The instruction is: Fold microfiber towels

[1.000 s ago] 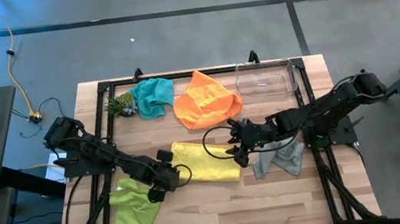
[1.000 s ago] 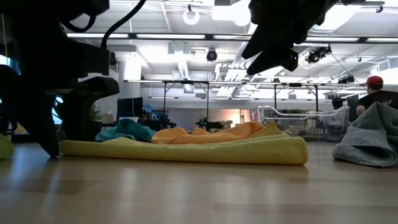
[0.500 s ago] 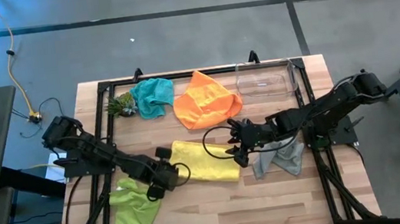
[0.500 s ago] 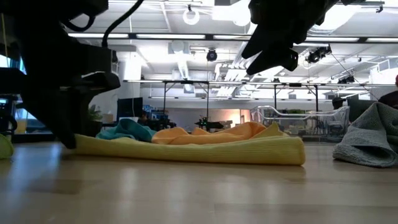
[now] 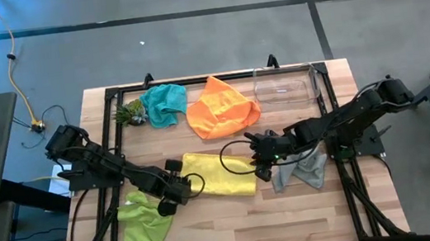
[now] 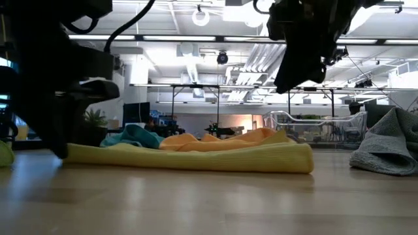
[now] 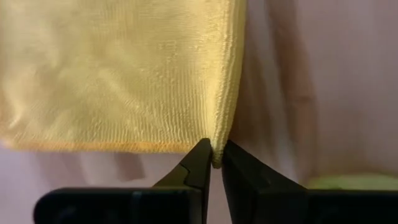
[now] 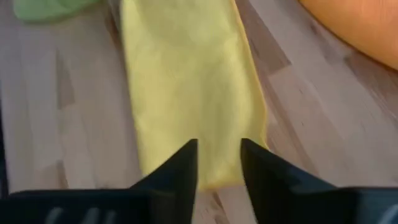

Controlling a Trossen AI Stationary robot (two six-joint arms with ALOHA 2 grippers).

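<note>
Seen from above, 5 cloths are lying on a wooden table (image 5: 237,226); the yellow towel (image 5: 220,172), folded into a long strip, is sitting at centre frame. Over the last second the left gripper (image 7: 214,163) has been pinching down onto the strip's left corner and is now holding it narrowly; the right gripper (image 8: 219,163) has been dropping over the strip's right end, its fingers part-way closed above the edge, not yet holding it. That suggests both ends are about to be lifted for another fold. The lime towel (image 5: 144,217) is crowding the lower left; the grey towel (image 5: 305,168) is lying below the right arm; bare wood below is offering room.
</note>
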